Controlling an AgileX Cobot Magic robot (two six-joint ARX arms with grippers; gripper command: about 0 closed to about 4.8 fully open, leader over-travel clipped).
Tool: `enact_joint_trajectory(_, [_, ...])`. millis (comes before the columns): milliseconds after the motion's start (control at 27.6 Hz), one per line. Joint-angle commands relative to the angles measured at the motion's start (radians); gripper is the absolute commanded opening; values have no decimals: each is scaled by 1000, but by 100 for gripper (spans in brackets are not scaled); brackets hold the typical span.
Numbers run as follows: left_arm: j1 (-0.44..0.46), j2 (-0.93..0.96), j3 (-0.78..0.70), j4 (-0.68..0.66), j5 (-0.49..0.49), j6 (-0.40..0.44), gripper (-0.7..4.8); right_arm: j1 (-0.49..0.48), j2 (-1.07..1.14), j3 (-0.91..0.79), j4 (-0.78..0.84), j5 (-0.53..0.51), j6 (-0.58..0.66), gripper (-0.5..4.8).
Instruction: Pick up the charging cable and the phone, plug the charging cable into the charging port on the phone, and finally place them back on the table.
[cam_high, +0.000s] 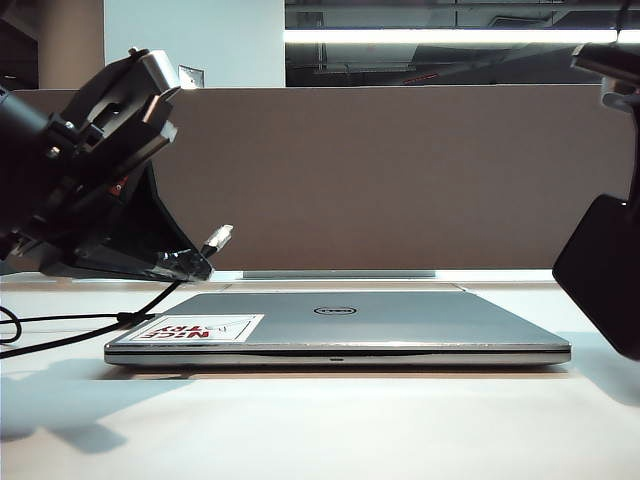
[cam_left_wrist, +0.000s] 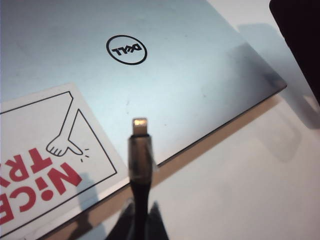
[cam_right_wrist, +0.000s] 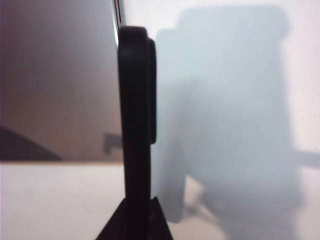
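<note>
My left gripper (cam_high: 185, 265) hangs over the laptop's left corner, shut on the charging cable (cam_high: 160, 290). The silvery plug (cam_high: 217, 238) sticks up and to the right, free in the air. In the left wrist view the plug (cam_left_wrist: 140, 125) and its dark collar stand out from the fingertips (cam_left_wrist: 150, 222) above the laptop lid. The black phone (cam_high: 605, 280) hangs at the far right, off the table (cam_high: 330, 420). In the right wrist view my right gripper (cam_right_wrist: 135, 220) is shut on the phone (cam_right_wrist: 136, 125), seen edge-on. The charging port cannot be made out.
A closed silver Dell laptop (cam_high: 340, 325) with a red-lettered sticker (cam_high: 195, 328) lies mid-table between the two grippers. The cable's cord trails left across the table (cam_left_wrist: 240, 190). A grey-brown divider panel (cam_high: 400, 170) runs behind. Part of the right arm (cam_high: 610, 65) shows at the upper right.
</note>
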Motion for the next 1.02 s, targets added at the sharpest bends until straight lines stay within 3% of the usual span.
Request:
enact_joint_trajectory(36, [-2,-3,2,16,0,4,-6,28,-6,10,-23,27,-8,-5])
enact_joint_trajectory(472, [-2,-3,2,16,0,4,-6,121,55,13,-106,138,-40,-5])
enact_joint_trajectory(726, [-2,-3,2,16,0,4,-6,144,93,14,-115,136,-42,-5])
enact_joint_trajectory(1016, [-2,-3,2,16,0,4,-6,144,93,14,-114,55,-60,0])
